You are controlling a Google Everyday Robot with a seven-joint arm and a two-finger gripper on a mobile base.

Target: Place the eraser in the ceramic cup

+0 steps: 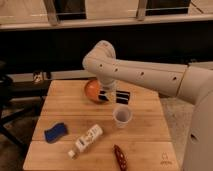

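Note:
The white ceramic cup (122,115) stands upright on the wooden table (145,137), right of centre. My gripper (113,95) hangs at the end of the white arm (145,75), just behind and above the cup's left rim and beside the orange bowl (92,91). The gripper shows as dark blocks with a pale patch between them. I cannot make out the eraser as a separate thing, and I cannot tell whether it is in the gripper.
A blue sponge (55,132) lies front left. A white bottle (86,140) lies on its side at front centre. A dark red oblong object (120,155) lies near the front edge. A dark railing and floor lie behind the table.

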